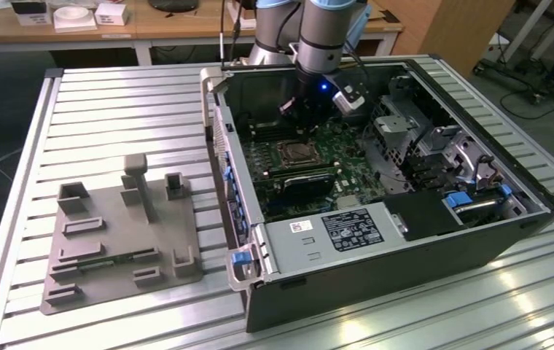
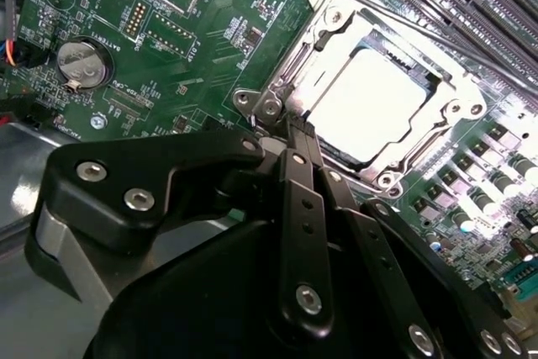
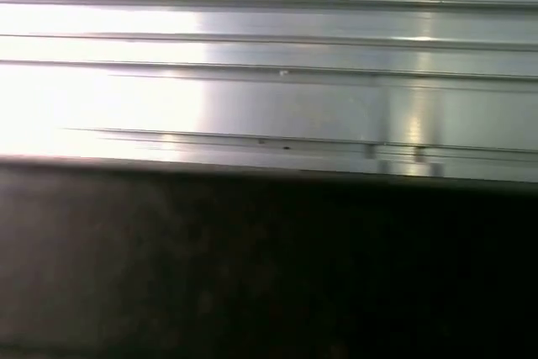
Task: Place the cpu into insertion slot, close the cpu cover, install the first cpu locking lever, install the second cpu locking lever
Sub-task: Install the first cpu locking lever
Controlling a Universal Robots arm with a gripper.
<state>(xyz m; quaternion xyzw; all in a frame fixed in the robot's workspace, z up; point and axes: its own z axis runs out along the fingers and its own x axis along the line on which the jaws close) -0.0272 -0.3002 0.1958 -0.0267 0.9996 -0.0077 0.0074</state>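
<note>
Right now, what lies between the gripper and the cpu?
In the second wrist view, only the cpu cover's rim lies between the gripper and the cpu.

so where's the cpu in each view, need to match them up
Exterior view: the cpu sits in its socket on the green motherboard, inside the open computer case, below the gripper.
Second wrist view: the cpu lies bright and square within the cpu cover, just beyond the gripper.
First wrist view: no cpu to match here.
Shared landmark: the green motherboard.
</note>
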